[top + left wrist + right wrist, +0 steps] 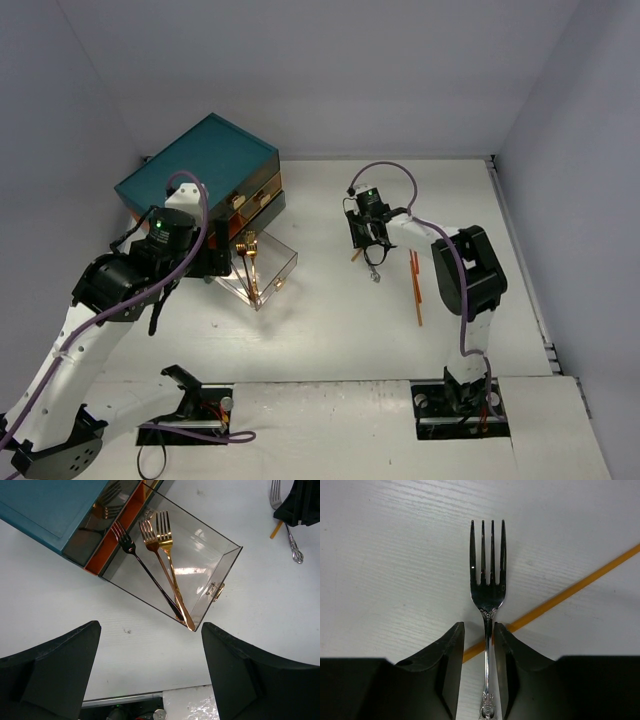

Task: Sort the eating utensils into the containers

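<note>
Fork tines on the silver fork [487,595] point to 12 o'clock in the right wrist view, and its thin handle runs down to 6 o'clock. The fork lies flat on the white table [395,555]. The right gripper [479,635] is down over it, with 1 black finger on each side of the handle. The jaws are narrow. The finger at 3 o'clock is just beside the handle, and a thin gap shows at the 9 o'clock side, so the fork is not squeezed tight. An orange chopstick [570,592] slants from 7 o'clock to 2 o'clock and crosses the handle right by the fingers. From above, more orange chopsticks [416,295] lie at 4 o'clock from this gripper. The left gripper [150,665] is wide and holds nothing. From above, at 4 o'clock from it sits a clear drawer [227,565], pulled out of the teal chest [195,165]. Inside lie 3 forks: a black fork [150,577], a coppery fork [148,532] and a gold fork [163,527].
</note>
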`<move>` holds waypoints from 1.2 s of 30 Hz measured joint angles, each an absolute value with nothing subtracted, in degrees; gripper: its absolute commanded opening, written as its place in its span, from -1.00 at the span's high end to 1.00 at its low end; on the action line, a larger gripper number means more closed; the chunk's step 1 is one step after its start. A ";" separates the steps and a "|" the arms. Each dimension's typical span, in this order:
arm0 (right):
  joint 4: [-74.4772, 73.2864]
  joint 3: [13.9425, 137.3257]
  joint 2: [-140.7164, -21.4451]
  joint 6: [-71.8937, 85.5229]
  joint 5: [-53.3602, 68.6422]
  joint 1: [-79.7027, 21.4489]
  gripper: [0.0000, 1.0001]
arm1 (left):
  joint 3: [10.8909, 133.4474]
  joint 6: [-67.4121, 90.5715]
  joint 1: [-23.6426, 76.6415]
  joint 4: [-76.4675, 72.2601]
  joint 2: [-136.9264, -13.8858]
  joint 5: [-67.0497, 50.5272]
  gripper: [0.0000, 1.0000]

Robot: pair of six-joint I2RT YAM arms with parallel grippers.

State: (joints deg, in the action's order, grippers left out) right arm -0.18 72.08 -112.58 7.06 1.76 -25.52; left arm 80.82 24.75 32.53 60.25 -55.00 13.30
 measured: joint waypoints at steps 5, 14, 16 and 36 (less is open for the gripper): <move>0.45 73.07 -114.21 6.94 1.83 -25.33 0.70 | 80.80 24.77 32.53 60.25 -55.00 13.11 -0.59; 0.88 73.14 -114.37 6.94 2.42 -25.06 1.00 | 80.77 24.77 32.53 60.25 -55.17 13.06 -0.59; 0.64 73.14 -114.15 6.94 2.47 -25.06 1.00 | 80.77 24.77 32.53 60.25 -55.39 13.08 -0.59; 2.95 94.45 -97.42 26.74 1.82 -46.93 1.00 | 81.55 24.37 32.27 60.18 -60.03 15.31 -0.59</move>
